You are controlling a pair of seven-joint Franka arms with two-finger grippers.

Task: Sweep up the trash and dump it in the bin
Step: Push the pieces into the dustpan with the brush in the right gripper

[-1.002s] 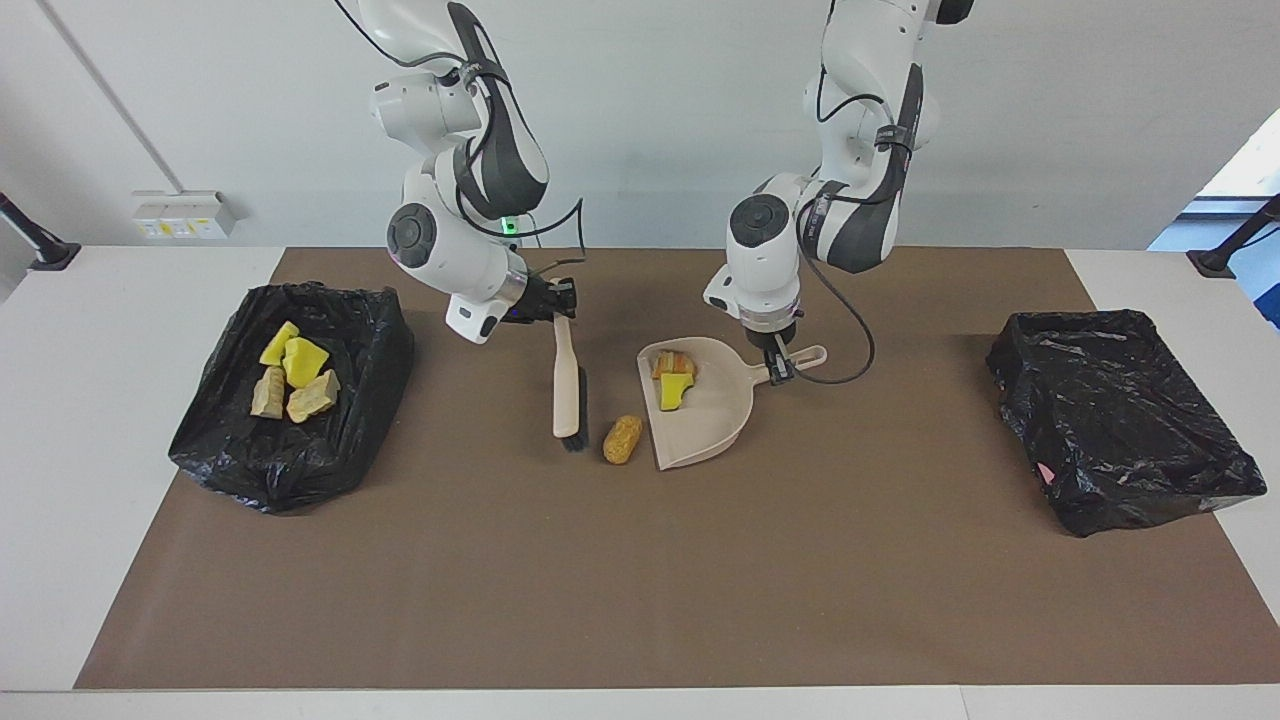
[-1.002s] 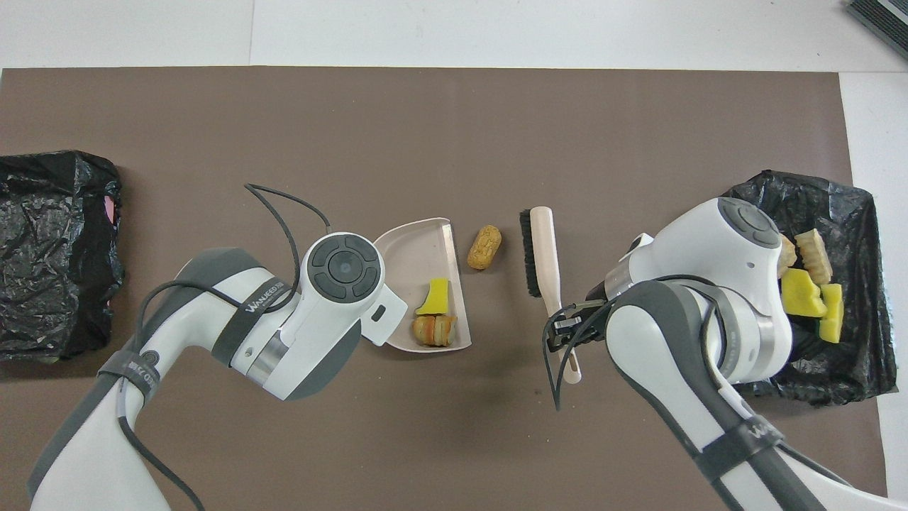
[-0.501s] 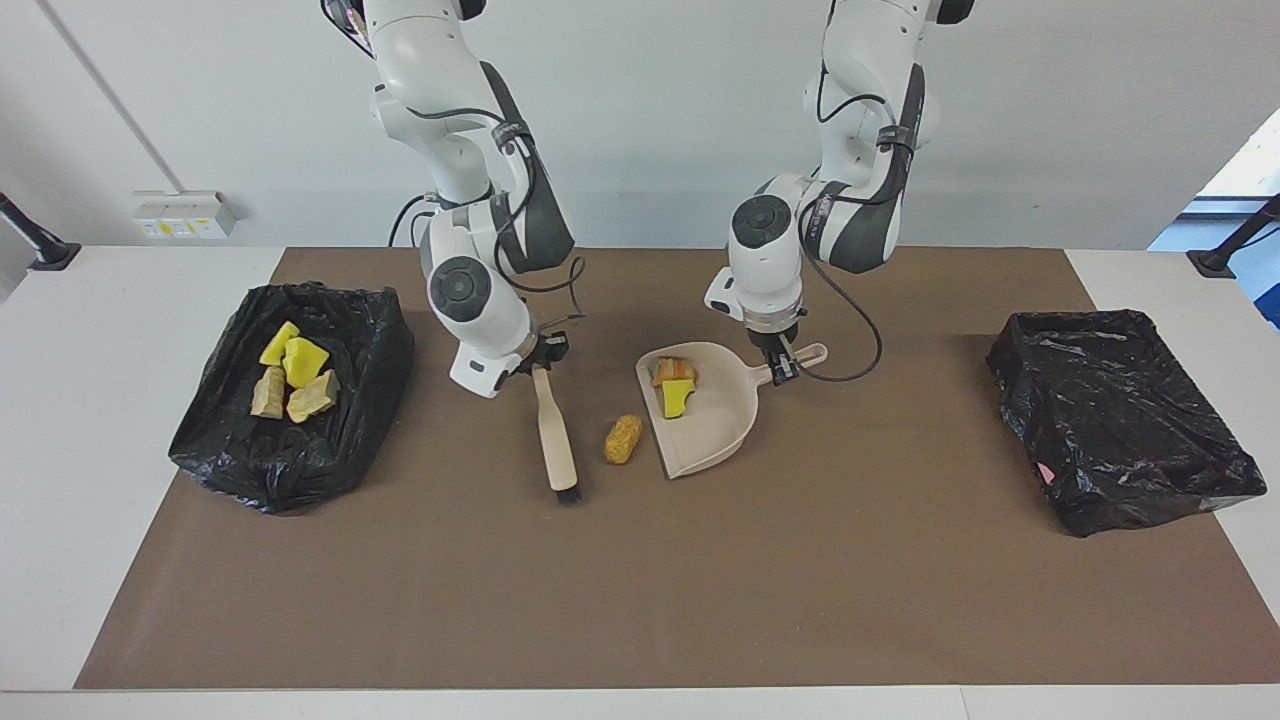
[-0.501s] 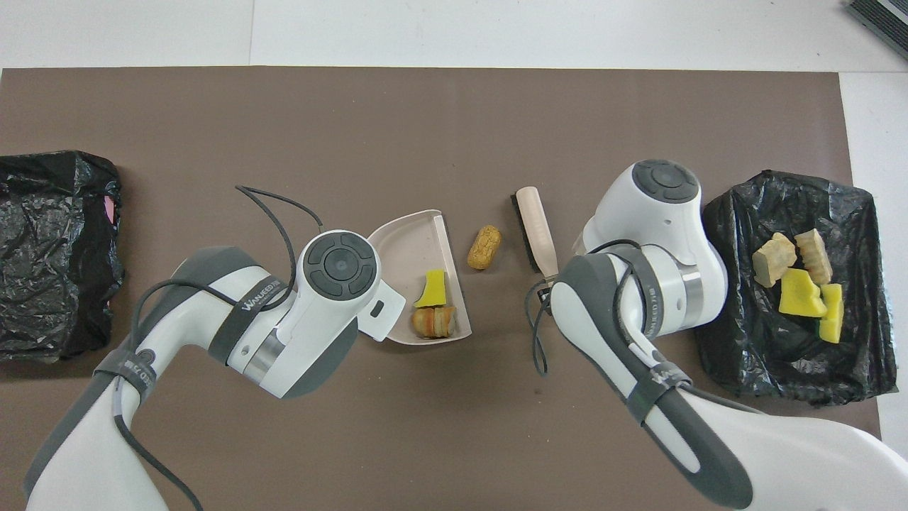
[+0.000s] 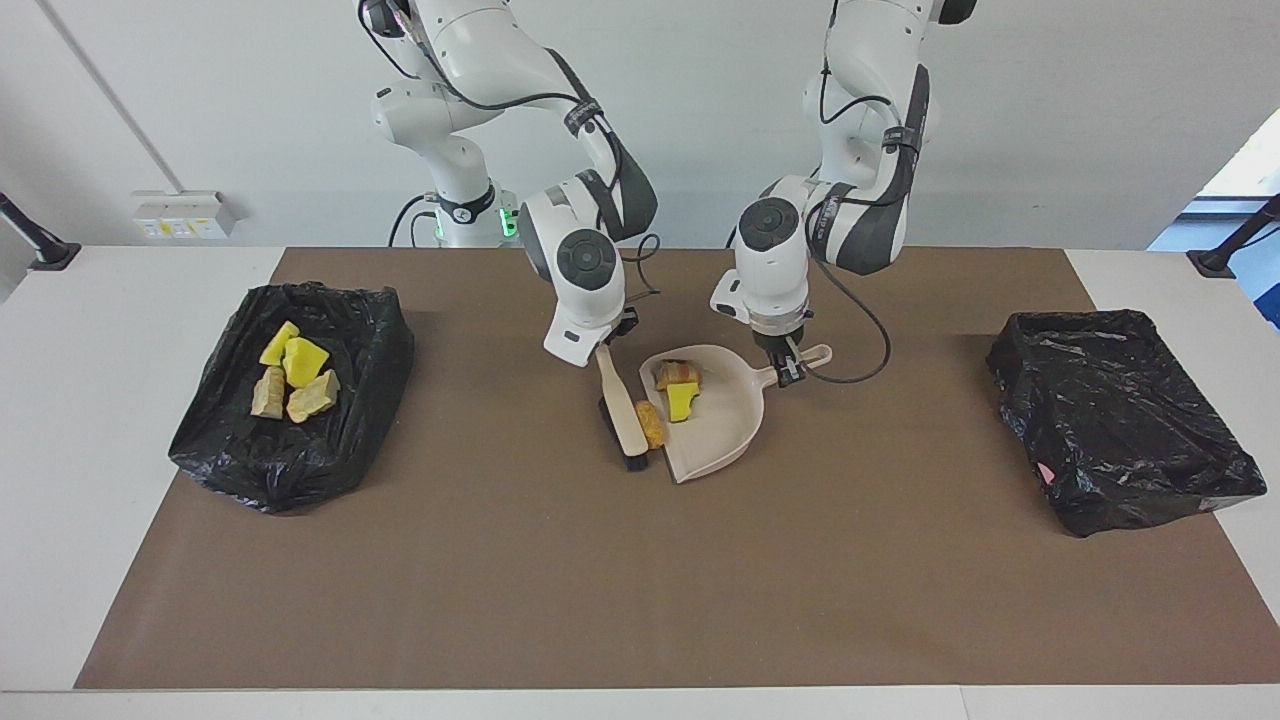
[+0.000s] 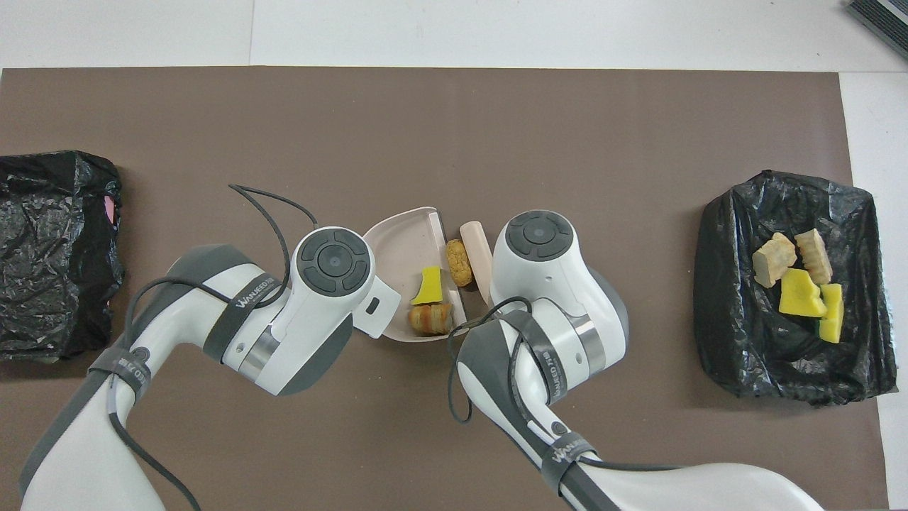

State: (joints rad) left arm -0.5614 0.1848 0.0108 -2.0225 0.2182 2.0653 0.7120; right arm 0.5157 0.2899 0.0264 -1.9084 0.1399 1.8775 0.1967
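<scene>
Nearest the robots, the pan (image 5: pixel 722 405) handle is clenched by the left tool (image 5: pixel 790 368), so its mouth is kept on the desk (image 5: pixel 600 580). Beside it, the brush (image 5: pixel 622 412) is gripped by the right tool (image 5: pixel 606 345), and one trash (image 5: pixel 651 424) piece is pressed to the pan's lip. Four bits are seen in the bin (image 5: pixel 345 440).

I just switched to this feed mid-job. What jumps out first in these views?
At mid-table the right gripper holds the brush by its handle, pressing a tan bread piece against the lip of the dustpan, which the left gripper holds by its handle. Two bits already lie in the pan. The black-lined bin at the right arm's end holds more yellow and tan scraps.
</scene>
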